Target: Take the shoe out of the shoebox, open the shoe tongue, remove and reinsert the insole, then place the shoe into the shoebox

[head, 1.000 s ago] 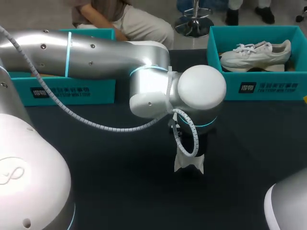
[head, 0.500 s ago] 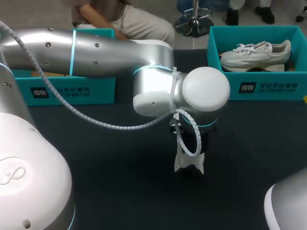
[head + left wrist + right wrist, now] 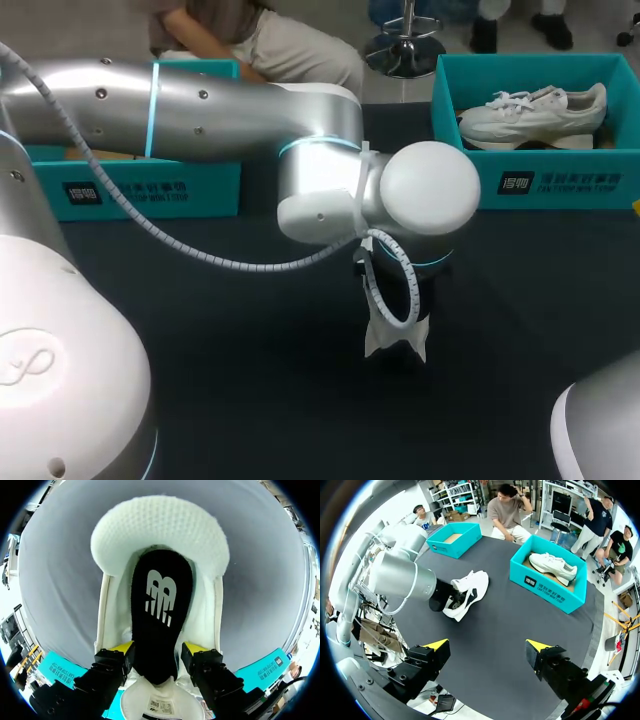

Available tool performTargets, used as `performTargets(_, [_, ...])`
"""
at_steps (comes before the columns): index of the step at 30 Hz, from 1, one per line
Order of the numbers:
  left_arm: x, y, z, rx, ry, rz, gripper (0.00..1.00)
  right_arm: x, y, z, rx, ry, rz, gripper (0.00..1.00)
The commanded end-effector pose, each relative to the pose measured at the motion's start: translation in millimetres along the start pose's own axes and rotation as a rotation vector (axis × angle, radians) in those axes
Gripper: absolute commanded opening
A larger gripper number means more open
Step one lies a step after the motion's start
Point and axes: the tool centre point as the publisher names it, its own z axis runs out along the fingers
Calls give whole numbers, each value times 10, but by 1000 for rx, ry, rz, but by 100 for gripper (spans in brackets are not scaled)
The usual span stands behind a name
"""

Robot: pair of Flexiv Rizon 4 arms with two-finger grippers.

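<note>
A white shoe [image 3: 160, 530] lies on the dark table with its opening towards my left gripper [image 3: 155, 650]. A black insole [image 3: 161, 610] lies inside it. The left gripper's yellow fingers stand apart on either side of the insole's toe end, open. In the head view the left wrist hides the gripper, and only part of the shoe [image 3: 393, 338] shows beneath it. In the right wrist view the shoe [image 3: 466, 592] lies mid-table beside the left arm. My right gripper [image 3: 487, 647] hangs open, near the table's edge and far from the shoe.
A teal shoebox [image 3: 540, 180] at the back right holds a second white shoe [image 3: 530, 108]. Another teal box [image 3: 150, 185] stands at the back left behind the left arm. My right arm [image 3: 595, 430] shows at the near right corner.
The left arm shifted slightly to the right, then held still. The shoe stays where it was. The right arm has not moved.
</note>
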Motion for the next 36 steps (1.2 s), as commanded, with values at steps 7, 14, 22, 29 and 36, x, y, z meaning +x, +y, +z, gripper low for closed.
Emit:
performTargets(7, [27,-29,17,3,-3,5,91,-13,34,-6,8,3,1,100])
performTargets(14, [50,-20,-4,-5,0,2,100,-13,34,-6,8,3,1,100])
performTargets(22, [54,22,-174,-21,-8,4,100,-13,34,-6,8,3,1,100])
performTargets(29, [58,87,-334,-40,-32,1,100,-13,34,-6,8,3,1,100])
performTargets(36, [86,199,-491,-57,-54,-18,100,-13,34,-6,8,3,1,100])
